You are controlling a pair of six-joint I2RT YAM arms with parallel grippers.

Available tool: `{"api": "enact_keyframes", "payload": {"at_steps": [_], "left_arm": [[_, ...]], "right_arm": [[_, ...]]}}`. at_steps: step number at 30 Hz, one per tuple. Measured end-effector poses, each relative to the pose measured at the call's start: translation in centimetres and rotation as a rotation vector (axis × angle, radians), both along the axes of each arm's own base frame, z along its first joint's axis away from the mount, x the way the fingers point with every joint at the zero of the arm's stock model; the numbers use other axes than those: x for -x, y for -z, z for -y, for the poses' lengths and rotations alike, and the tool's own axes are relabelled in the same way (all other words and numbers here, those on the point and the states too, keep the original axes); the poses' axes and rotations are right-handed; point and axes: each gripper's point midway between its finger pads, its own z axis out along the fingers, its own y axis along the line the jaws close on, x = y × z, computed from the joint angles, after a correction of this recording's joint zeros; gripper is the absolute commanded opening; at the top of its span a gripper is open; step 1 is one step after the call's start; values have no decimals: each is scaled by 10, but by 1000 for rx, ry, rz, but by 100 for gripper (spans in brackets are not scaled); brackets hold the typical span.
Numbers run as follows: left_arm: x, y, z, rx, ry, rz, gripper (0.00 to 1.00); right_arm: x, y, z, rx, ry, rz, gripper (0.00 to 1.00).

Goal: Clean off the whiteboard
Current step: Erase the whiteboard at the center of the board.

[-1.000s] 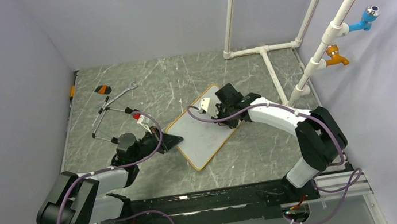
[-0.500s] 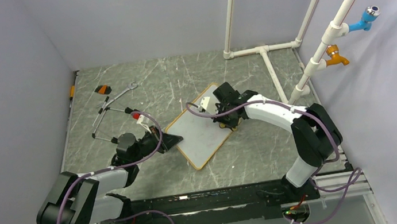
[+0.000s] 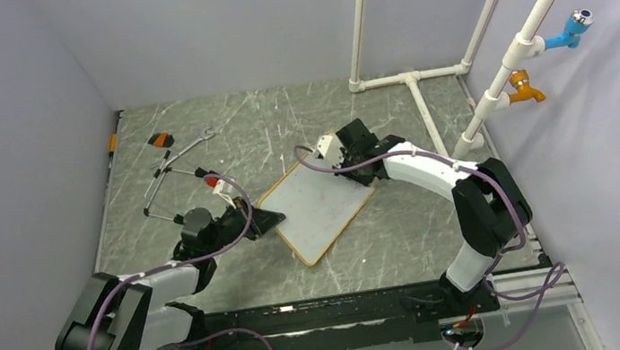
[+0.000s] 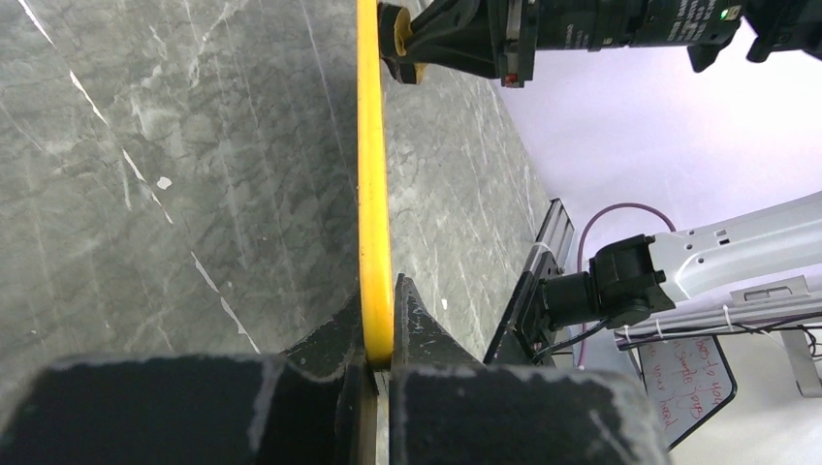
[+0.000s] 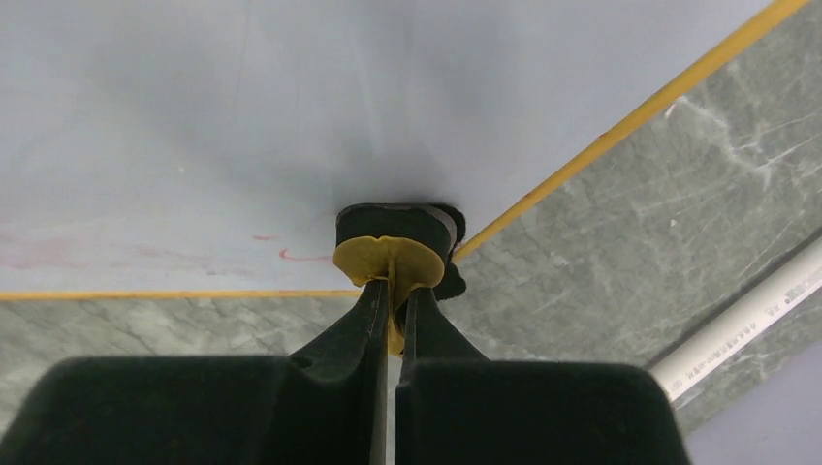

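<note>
Red handwriting is spotted on a small board [image 4: 693, 373] at the left wrist view's lower right, but only a few words can be read. On the whiteboard [image 5: 194, 126], only faint red traces are seen, nothing legible.

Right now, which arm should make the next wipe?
Right: the right gripper holds the eraser on the board beside faint red marks; the left gripper is clamped on the frame, steadying it.

the whiteboard [image 3: 321, 205] is held up at a tilt over the middle of the table [image 3: 263, 122], turned diagonally: a white rectangle with rounded corners and a thin yellow-orange frame. its surface looks mostly clean, with faint red smudges near one edge.
</note>
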Motion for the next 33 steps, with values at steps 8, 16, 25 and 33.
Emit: {"api": "enact_keyframes", "payload": {"at_steps": [8, 16, 25, 33], "left_arm": [[1, -1, -1, -6, 2, 9, 0], [1, -1, 0, -14, 10, 30, 0], [0, -2, -1, -11, 3, 34, 0], [-1, -1, 0, -10, 3, 35, 0]], "right_arm": [[42, 33, 16, 119, -124, -117, 0], [75, 39, -4, 146, -224, -188, 0], [23, 4, -11, -15, -29, -76, 0], [16, 2, -7, -19, -6, -51, 0]]}}
